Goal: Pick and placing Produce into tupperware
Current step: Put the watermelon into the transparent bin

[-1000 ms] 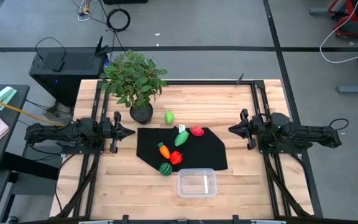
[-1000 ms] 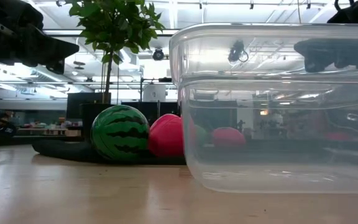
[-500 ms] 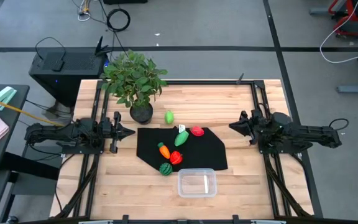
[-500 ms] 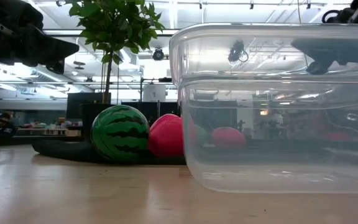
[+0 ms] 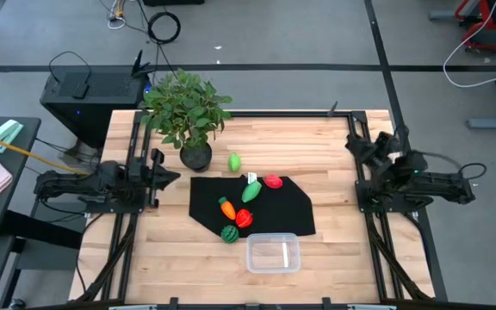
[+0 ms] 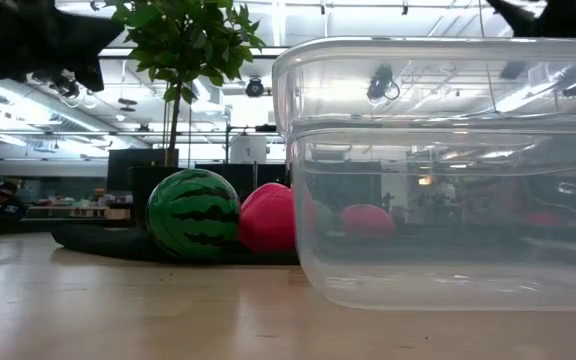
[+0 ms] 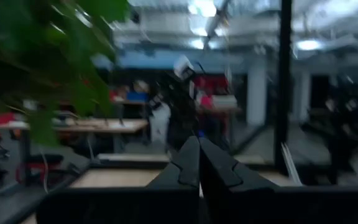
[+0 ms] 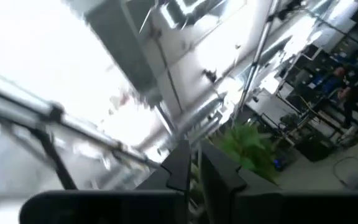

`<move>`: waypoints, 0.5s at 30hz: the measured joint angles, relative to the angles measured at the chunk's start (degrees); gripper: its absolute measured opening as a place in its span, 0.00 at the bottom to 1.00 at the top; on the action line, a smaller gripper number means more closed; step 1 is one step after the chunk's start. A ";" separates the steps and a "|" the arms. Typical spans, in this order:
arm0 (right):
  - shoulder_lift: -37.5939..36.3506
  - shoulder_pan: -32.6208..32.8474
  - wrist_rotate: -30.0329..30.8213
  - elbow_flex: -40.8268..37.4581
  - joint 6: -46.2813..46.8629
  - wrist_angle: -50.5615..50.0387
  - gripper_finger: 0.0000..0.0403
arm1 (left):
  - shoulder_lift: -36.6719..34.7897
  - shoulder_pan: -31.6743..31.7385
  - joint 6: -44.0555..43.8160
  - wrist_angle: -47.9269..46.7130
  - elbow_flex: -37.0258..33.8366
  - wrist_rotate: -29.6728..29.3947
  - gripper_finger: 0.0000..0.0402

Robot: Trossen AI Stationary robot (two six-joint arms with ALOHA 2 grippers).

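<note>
1. Wooden table (image 5: 334, 245), black mat (image 5: 291, 207) in the middle; grey floor around.
2. Produce (image 5: 236, 211) on mat; empty tupperware (image 5: 273, 253) beside it.
3. Left end effector (image 5: 169, 176) pinched closed by potted plant (image 5: 185, 112); right end effector (image 5: 357, 145) closed, tilted up.

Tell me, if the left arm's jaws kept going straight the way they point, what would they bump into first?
Probably nothing on the table. The left gripper points across toward the right side, passing between the potted plant and the black mat. The light green fruit lies near that line, though height is unclear.
</note>
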 joint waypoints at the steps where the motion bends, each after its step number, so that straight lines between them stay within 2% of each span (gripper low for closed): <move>1: 1.32 0.00 0.90 1.65 0.37 -0.11 0.09 | 0.00 0.00 -1.01 1.23 0.00 -1.60 0.02; 4: 6.32 0.00 2.16 7.36 -2.27 -0.05 0.09 | -0.01 0.02 -5.56 3.90 0.00 -5.39 0.02; 7: 13.18 0.00 2.22 13.76 -9.71 -0.03 0.09 | 0.01 0.02 -8.35 4.02 0.00 -8.92 0.02; 9: 18.26 0.00 2.12 18.15 -13.53 -0.34 0.09 | 0.00 0.02 -8.52 4.06 0.00 -9.30 0.02; 15: 30.51 -0.19 2.38 30.88 -19.82 -12.63 0.09 | 0.00 0.07 -8.09 6.72 0.00 -9.39 0.02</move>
